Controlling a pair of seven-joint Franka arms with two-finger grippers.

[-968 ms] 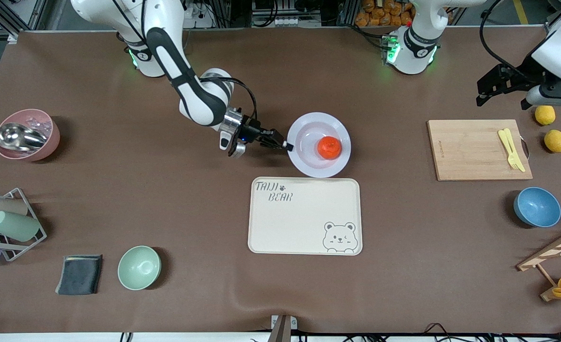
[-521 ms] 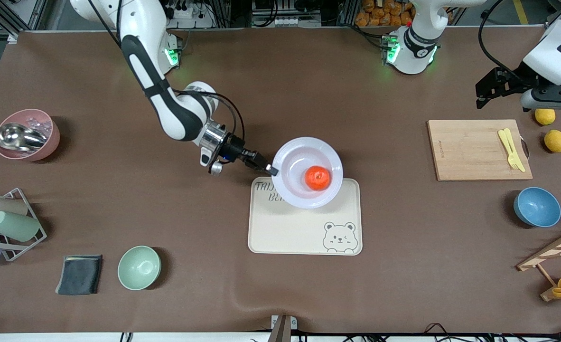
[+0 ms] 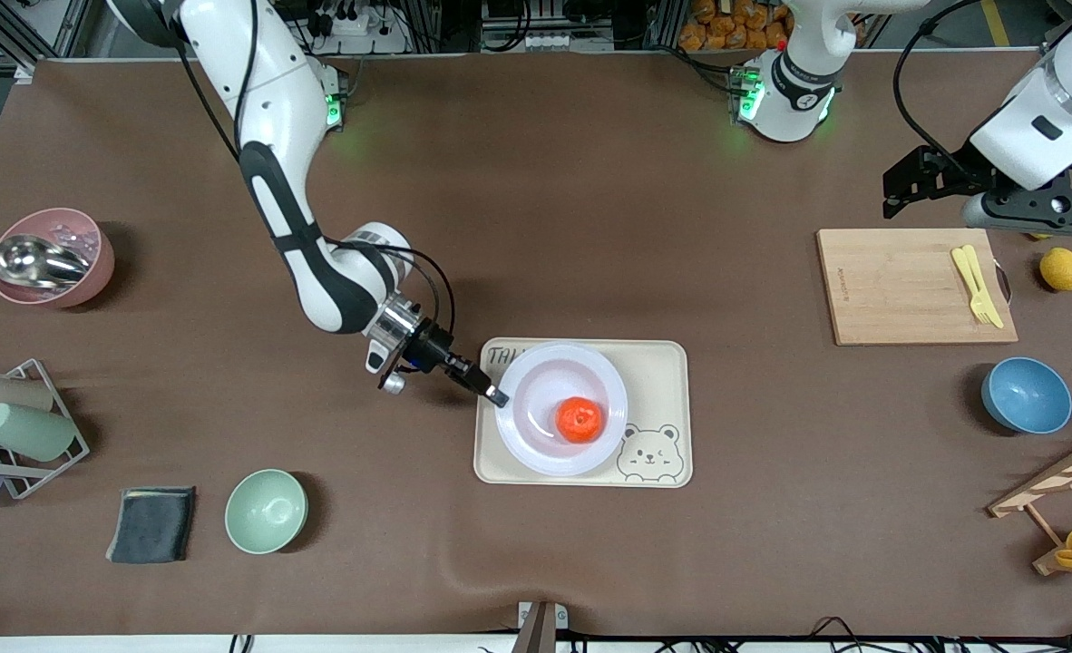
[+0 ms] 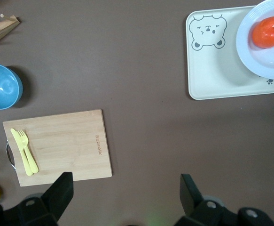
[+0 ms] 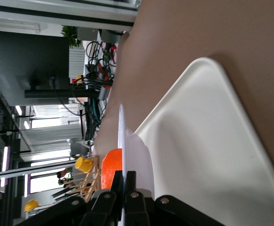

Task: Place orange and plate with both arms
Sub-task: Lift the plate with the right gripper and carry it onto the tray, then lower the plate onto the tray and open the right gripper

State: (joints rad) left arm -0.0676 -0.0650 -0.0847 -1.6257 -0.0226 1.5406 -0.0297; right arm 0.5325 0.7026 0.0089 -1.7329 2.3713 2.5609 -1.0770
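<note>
The orange (image 3: 579, 420) lies in the pale plate (image 3: 536, 381). The plate is over the cream bear-printed tray (image 3: 663, 372), on its half toward the right arm's end; whether it rests on the tray I cannot tell. My right gripper (image 3: 497, 397) is shut on the plate's rim. The right wrist view shows the fingers (image 5: 129, 181) pinching the rim (image 5: 121, 141) with the orange (image 5: 111, 167) beside it. My left gripper (image 3: 903, 186) is open and empty, above the table beside the wooden board (image 3: 899, 290). Its view shows the orange (image 4: 270, 31), plate (image 4: 254, 56) and tray (image 4: 212, 70).
A yellow fork (image 3: 976, 283) lies on the board, a lemon (image 3: 1062, 268) beside it. A blue bowl (image 3: 1026, 394) stands nearer the camera. A green bowl (image 3: 266, 511), dark cloth (image 3: 151, 523), cup rack (image 3: 19, 426) and pink bowl with scoop (image 3: 51, 257) sit toward the right arm's end.
My right gripper carried the plate with the orange from the bare table toward the camera to over the tray. My left gripper drifted a little toward the table's middle.
</note>
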